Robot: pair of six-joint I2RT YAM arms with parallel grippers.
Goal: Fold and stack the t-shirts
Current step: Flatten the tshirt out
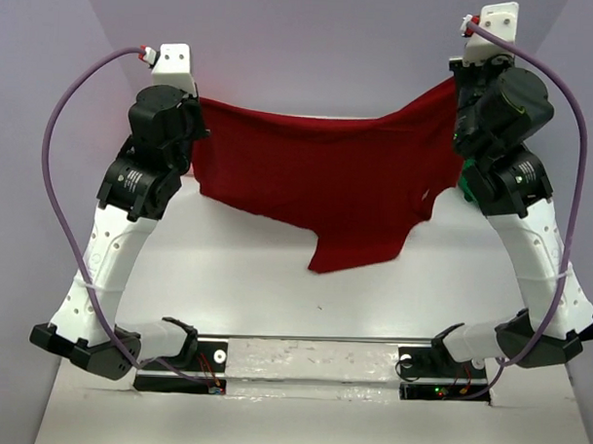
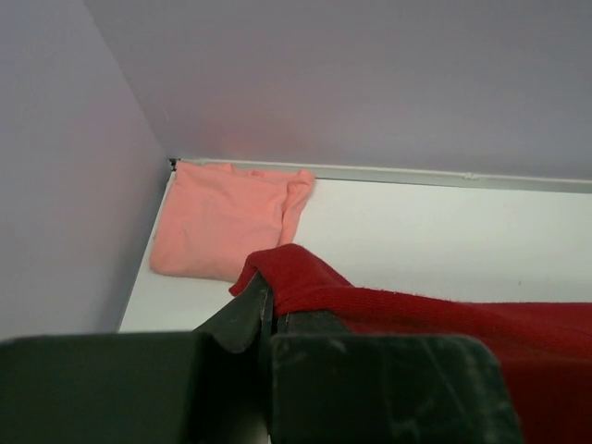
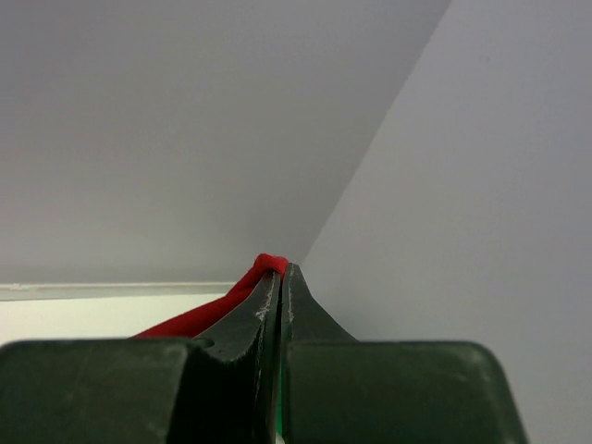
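The dark red t-shirt (image 1: 318,174) hangs stretched in the air between my two grippers, its lower part drooping to the table. My left gripper (image 1: 195,111) is shut on the shirt's left corner (image 2: 296,273). My right gripper (image 1: 455,91) is shut on the right corner (image 3: 268,265), held a little higher. The pale salmon pink t-shirt (image 2: 227,217) lies folded in the far left corner of the table, seen only in the left wrist view. A bit of the bright green t-shirt (image 1: 465,184) peeks out behind my right arm.
Grey walls (image 1: 322,38) close the table at the back and on both sides. The white table (image 1: 236,278) extends in front of the hanging shirt. The arm bases and a mounting rail (image 1: 311,364) sit at the near edge.
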